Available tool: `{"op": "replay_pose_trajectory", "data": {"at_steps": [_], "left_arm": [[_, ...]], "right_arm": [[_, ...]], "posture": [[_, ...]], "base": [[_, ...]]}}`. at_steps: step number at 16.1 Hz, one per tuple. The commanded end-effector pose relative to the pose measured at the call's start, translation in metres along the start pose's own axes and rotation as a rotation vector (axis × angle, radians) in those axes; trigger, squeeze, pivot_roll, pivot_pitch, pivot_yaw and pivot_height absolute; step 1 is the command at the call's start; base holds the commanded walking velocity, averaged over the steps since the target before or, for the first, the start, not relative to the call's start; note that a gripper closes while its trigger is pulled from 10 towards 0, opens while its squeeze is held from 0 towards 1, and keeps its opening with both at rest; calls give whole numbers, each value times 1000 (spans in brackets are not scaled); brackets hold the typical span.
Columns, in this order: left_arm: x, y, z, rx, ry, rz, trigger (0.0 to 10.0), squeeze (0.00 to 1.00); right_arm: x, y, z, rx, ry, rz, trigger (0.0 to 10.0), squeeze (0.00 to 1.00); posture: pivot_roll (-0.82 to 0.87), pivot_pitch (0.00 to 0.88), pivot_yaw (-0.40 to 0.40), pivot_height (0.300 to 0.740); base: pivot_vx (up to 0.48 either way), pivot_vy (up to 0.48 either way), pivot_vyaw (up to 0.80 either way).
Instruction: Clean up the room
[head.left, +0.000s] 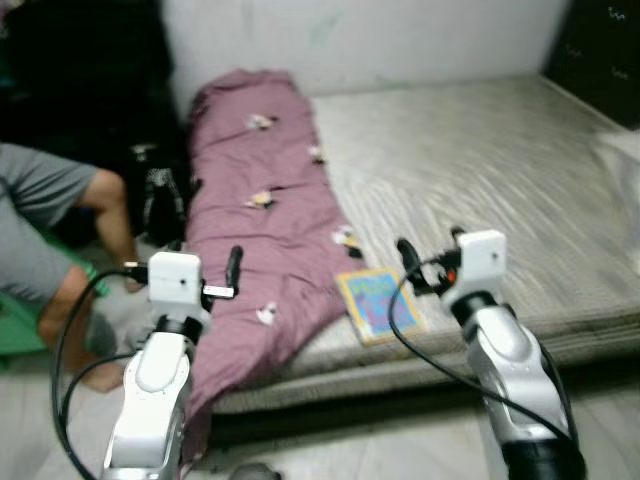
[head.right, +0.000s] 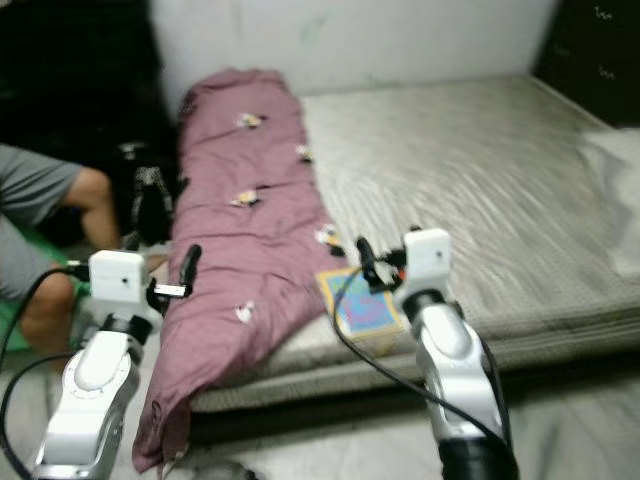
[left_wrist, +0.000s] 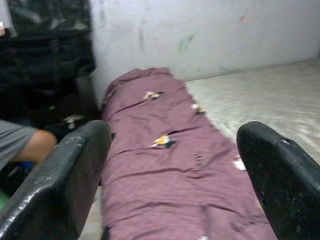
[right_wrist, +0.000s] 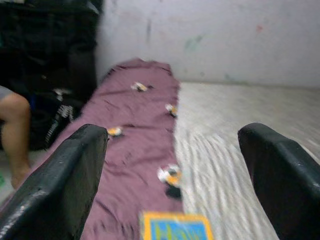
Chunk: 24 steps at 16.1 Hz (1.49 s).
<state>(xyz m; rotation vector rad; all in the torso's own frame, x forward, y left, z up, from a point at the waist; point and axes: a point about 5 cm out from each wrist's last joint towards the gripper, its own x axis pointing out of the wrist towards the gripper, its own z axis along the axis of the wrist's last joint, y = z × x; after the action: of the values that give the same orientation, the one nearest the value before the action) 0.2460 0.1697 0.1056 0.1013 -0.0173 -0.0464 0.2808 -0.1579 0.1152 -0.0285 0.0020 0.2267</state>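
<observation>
**A:** Bedroom, bare mattress (head.left: 480, 180) against a pale wall. Going left to right: person seated (head.left: 45, 230) off to the left of the left end effector (head.left: 205, 275), then a mauve blanket (head.left: 262, 220) running along the mattress's left edge, then a colourful book (head.left: 378, 303), then the right end effector (head.left: 430, 262).

**B:** End effector states?

**A:** Both spread wide, nothing held. Left wrist view has the blanket dead ahead between the fingers (left_wrist: 65, 175).

**B:** And the book?

**A:** Just ahead of and below the right end effector, slightly to its left, flat near the mattress's front edge, one edge touching the blanket. My guess is it's the next pickup.

**B:** Approach?

**A:** Frames are blurred, so I'd let the base settle first. Then lower the right end effector, slide one finger under the book's near side and pinch the edge. Keep clear of the blanket fold.
</observation>
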Motion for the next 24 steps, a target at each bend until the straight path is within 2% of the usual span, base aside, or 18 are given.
{"op": "replay_pose_trajectory", "data": {"at_steps": [1, 5, 8, 16, 24], "left_arm": [[2, 3, 2, 5, -7, 3, 10000, 0], [3, 2, 0, 20, 6, 47, 10000, 0], [3, 1, 2, 37, -5, 25, 10000, 0], [3, -1, 1, 34, -8, 12, 10000, 0], [3, -1, 1, 31, -6, 10, 10000, 0]], "right_arm": [[2, 4, 5, -9, -22, 14, 10000, 0], [1, 6, 4, -22, -22, 22, 10000, 0], [4, 7, 4, -33, -21, 30, 10000, 0], [5, 5, 3, -38, -17, 22, 10000, 0], [4, 5, 2, -49, -17, 24, 10000, 0]], "posture": [[-29, 0, -3, 740], [-21, 0, -8, 740], [-19, 0, -12, 740], [-20, 0, -15, 740], [-22, 0, -14, 740]], "base": [[435, 0, 0], [210, 0, 223], [0, 0, 800], [0, -99, 0], [0, -480, 485]]}}
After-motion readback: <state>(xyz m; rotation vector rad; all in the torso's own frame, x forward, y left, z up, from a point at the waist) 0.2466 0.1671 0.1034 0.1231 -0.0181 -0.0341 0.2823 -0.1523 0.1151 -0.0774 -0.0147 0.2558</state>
